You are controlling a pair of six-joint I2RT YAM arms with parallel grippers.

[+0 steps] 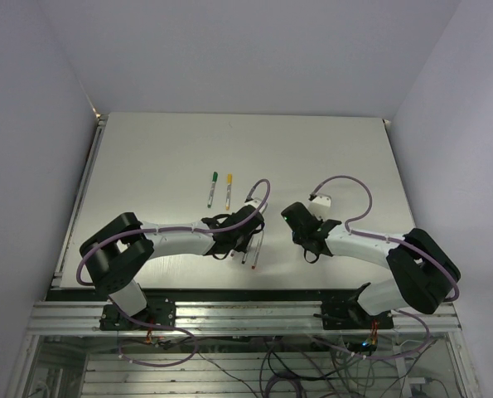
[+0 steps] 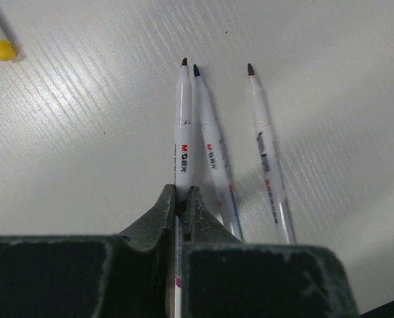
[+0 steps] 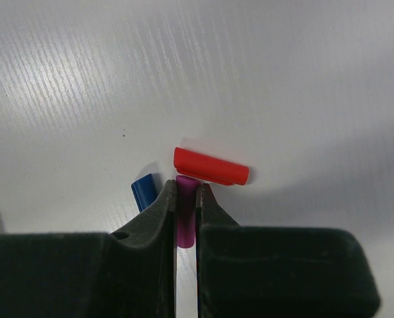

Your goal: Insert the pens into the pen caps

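My left gripper is shut on a grey-white pen with a purple band; its dark bare tip points away from me. Two more uncapped pens lie just to its right, one with blue marking and one with red marking. My right gripper is shut on the purple cap. The red cap lies crosswise just beyond its fingertips. The blue cap lies beside its left finger. In the top view the left gripper and right gripper sit near each other, low over the table.
Two capped pens lie side by side in the middle of the table, one with a green cap and one with a yellow cap; the yellow pen's rear end also shows in the left wrist view. A white mount sits on the right gripper.
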